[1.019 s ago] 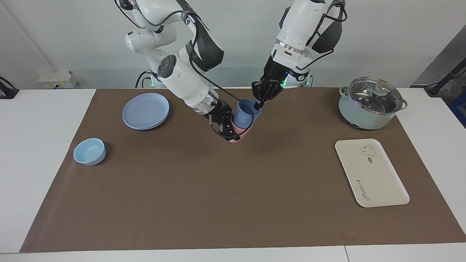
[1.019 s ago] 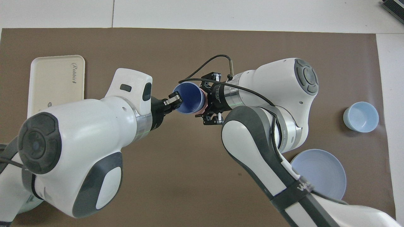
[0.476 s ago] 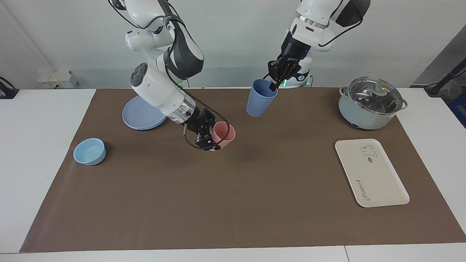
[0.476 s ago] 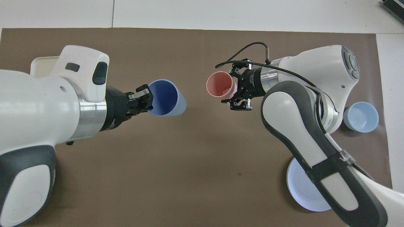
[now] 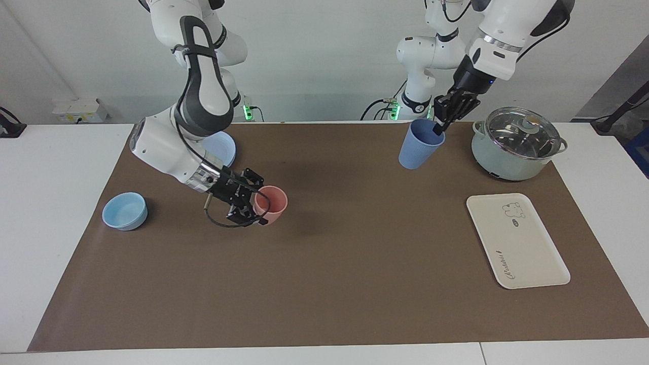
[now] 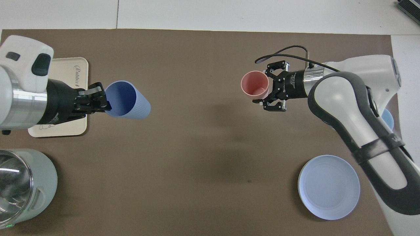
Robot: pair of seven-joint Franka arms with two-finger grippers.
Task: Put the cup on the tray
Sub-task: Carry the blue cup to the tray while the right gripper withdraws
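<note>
The periwinkle-blue ribbed cup [image 5: 421,144] [image 6: 127,105] hangs tilted in the air, and my left gripper [image 5: 437,129] [image 6: 104,102] is shut on its rim. It hangs over the brown mat just beside the cream tray [image 5: 517,243] [image 6: 67,70]. The tray lies flat toward the left arm's end, partly hidden under the left wrist in the overhead view. My right gripper [image 5: 259,205] [image 6: 265,88] is spread wide around the body of a pink cup [image 5: 273,204] [image 6: 254,86], held low over the mat toward the right arm's end.
A lidded pale-green pot [image 5: 517,144] [image 6: 19,183] stands near the robots, beside the tray. A round blue plate [image 5: 225,147] [image 6: 328,186] and a squat light-blue bowl [image 5: 124,211] [image 6: 388,118] sit toward the right arm's end.
The two cups, nested a second ago, have come apart. The left gripper carried the blue cup up and toward the tray. The right gripper took the pink cup the other way and lower.
</note>
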